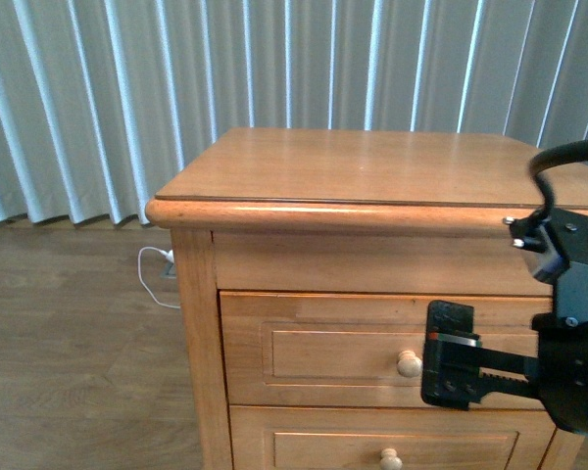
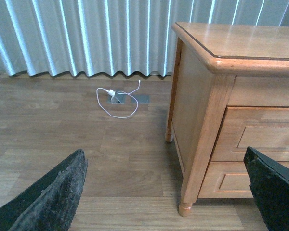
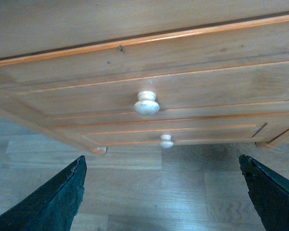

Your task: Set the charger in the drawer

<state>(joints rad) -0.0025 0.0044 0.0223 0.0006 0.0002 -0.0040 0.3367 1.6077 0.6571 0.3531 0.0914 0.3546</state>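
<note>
The drawer (image 1: 333, 352) is the top one of a honey-coloured nightstand, shut, with a round pale knob (image 1: 409, 363). My right gripper (image 1: 447, 367) hangs open just right of that knob, level with the drawer front. In the right wrist view the drawer (image 3: 207, 91) and its knob (image 3: 146, 103) lie ahead of the open right gripper (image 3: 161, 161), apart from its fingers. My left gripper (image 2: 164, 151) is open and holds nothing, high above the floor in front of the nightstand's left side; the drawer (image 2: 269, 137) shows at the side. The charger is on the floor by a floor socket.
The nightstand top (image 1: 372, 166) is bare wood. A second drawer with its own knob (image 1: 390, 457) sits below the first. A thin white cable (image 2: 116, 103) lies looped on the wooden floor by a floor socket, in front of grey curtains (image 1: 98, 98).
</note>
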